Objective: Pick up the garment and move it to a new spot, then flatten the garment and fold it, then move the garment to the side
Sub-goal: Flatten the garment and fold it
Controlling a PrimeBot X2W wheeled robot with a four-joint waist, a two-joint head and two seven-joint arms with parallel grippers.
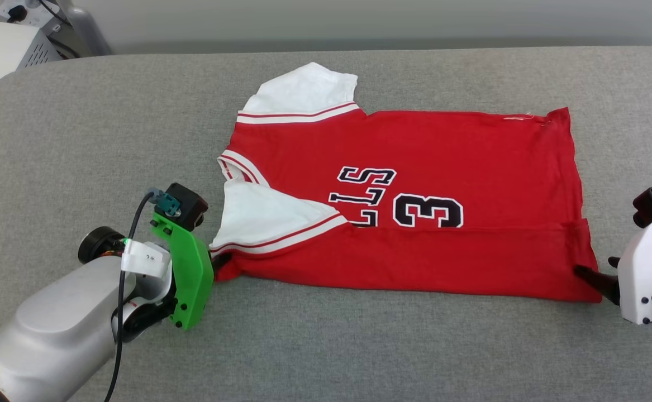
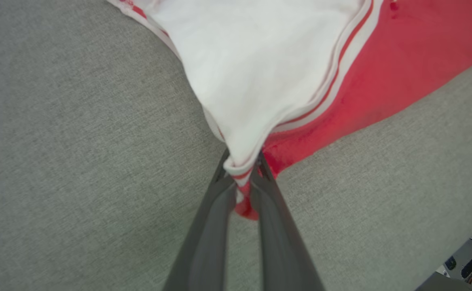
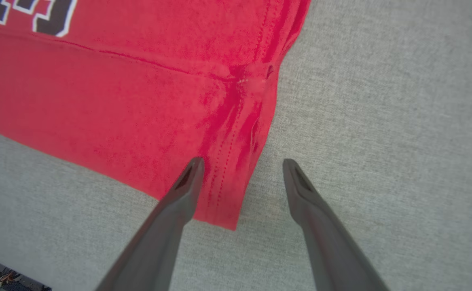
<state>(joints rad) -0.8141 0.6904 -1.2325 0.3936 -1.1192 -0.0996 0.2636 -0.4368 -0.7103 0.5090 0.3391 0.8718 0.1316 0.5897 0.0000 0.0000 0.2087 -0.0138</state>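
Note:
The garment point(image 1: 415, 167), a red jersey T-shirt with white sleeves and black letters and a number, lies sideways on the grey surface, its near long edge folded up over the front. My left gripper point(image 1: 219, 262) is shut on the garment's near left corner, pinching white sleeve trim and red cloth point(image 2: 242, 171). At the near right corner point(image 3: 223, 194) my right gripper point(image 1: 594, 276) stands open, one finger point(image 3: 187, 182) over the red hem and the other finger point(image 3: 296, 182) over bare grey fabric.
The grey padded surface point(image 1: 108, 139) spreads wide on all sides of the garment. A pale cabinet with cables point(image 1: 7, 39) stands beyond its far left corner. The surface's rear edge point(image 1: 359, 47) runs along the top of the head view.

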